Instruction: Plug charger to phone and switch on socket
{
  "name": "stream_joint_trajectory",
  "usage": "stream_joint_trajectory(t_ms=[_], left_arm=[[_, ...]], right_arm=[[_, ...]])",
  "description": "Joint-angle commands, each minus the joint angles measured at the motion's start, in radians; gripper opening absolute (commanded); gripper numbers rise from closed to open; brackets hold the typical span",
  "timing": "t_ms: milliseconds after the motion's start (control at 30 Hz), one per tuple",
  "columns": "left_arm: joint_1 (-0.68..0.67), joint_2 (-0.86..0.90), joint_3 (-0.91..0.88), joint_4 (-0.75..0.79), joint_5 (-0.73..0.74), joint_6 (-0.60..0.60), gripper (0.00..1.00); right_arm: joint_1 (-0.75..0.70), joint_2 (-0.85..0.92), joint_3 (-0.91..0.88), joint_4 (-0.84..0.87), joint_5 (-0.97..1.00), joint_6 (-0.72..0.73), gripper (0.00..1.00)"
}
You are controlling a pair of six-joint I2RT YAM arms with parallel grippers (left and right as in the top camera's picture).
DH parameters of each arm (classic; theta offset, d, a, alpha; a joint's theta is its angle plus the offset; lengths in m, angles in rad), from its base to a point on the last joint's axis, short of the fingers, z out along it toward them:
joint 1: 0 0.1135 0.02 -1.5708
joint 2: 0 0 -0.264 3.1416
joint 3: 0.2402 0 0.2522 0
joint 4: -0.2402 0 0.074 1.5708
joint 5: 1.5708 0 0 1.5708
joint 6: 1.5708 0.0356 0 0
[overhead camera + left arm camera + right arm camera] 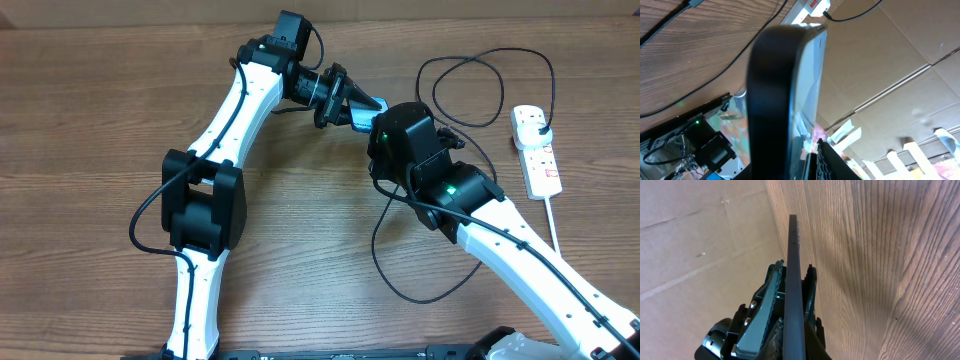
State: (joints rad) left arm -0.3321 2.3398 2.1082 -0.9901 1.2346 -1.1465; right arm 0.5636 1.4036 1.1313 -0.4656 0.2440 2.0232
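Note:
The phone (365,103) is lifted off the table between my two arms. In the left wrist view the phone (807,75) stands on edge with its black back and pale screen showing, and my left gripper (790,162) is part open at it, one ribbed finger (827,160) lying against the screen side. My right gripper (794,272) is shut on the phone's (794,240) thin edge; overhead it is hidden under its own wrist (405,135). The charger's black cable (510,50) loops toward the white socket (537,150) at the right. Its connector tip is not visible.
A second stretch of black cable (400,270) lies curled on the wood under the right arm. The socket's white cord (553,215) runs toward the front edge. A cardboard wall (700,240) stands behind the table.

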Motion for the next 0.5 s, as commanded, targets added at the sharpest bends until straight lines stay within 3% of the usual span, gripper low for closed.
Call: stream_joint_trajectory(t_ms=[0,167,300,367,467], left_arm=[[-0.001,-0.006,0.016,0.0,0.016,-0.006,0.23],[-0.001,-0.006,0.016,0.0,0.016,-0.006,0.13],[-0.001,-0.006,0.016,0.0,0.015,-0.007,0.13],[-0.001,-0.006,0.016,0.0,0.015,-0.007,0.04],[-0.001,-0.006,0.016,0.0,0.015,-0.006,0.04]], right_arm=[[-0.004,-0.006,0.014,0.004,0.035,0.138,0.04],[-0.004,-0.006,0.014,0.005,0.034,0.138,0.04],[-0.004,-0.006,0.014,0.008,0.031,0.138,0.04],[-0.004,-0.006,0.014,0.008,0.031,0.136,0.11],[-0.004,-0.006,0.014,0.008,0.031,0.067,0.22]])
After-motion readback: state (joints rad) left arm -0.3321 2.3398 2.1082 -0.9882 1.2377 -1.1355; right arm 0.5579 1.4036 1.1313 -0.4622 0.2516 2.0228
